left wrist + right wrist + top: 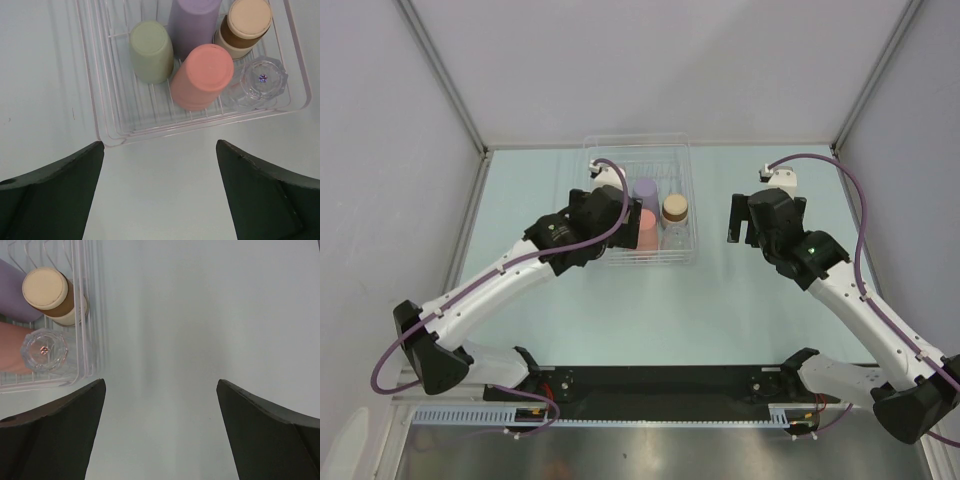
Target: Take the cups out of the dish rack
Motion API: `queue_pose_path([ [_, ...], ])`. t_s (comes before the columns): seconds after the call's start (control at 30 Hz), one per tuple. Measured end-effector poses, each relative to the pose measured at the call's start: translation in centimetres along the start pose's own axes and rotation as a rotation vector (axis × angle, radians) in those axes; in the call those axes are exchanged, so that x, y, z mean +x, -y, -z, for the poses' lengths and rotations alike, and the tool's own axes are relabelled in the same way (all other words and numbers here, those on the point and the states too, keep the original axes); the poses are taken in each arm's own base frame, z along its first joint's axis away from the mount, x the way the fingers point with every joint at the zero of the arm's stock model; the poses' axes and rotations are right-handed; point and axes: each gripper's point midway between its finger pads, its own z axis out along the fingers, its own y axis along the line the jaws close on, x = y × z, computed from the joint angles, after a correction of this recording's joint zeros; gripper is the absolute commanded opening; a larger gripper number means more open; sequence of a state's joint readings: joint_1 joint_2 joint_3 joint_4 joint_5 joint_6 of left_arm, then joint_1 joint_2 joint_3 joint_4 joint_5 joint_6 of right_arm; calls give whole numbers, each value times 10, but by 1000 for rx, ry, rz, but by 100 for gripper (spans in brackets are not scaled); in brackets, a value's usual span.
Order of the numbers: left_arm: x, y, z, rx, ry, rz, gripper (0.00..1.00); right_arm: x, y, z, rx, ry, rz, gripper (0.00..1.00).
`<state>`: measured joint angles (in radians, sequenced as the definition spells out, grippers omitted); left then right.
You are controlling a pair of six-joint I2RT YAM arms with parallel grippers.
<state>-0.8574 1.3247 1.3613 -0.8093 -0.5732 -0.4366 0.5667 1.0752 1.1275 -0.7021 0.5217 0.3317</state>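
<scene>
Surface: pale green table (620, 320), grey walls behind.
Dish rack (107, 120): upper centre of the top view, all cups inside.
Left gripper (160, 145): jaws wide, empty, at the rack's edge.
Right gripper (161, 382): jaws wide, empty, right of the rack.
Risk: pink cup (202, 75) crowds the lavender cup (192, 20) and green cup (151, 50); grabbing one could topple its neighbours.

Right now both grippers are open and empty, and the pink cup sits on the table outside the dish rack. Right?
No. The pink cup sits inside the dish rack, beside the green cup; the left wrist view shows it. The left gripper and right gripper are open and empty, as you said.
</scene>
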Motion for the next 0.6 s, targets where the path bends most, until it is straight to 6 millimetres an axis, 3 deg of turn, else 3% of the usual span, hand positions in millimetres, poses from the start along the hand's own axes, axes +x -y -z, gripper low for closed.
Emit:
queue_pose_path([
  [0.4,-14,4,3,11,34,29,100,-2,5,0,28,14,2,100],
  [0.6,-15,10,-6,6,23,22,100,-8,5,9,0,38,-16,100],
])
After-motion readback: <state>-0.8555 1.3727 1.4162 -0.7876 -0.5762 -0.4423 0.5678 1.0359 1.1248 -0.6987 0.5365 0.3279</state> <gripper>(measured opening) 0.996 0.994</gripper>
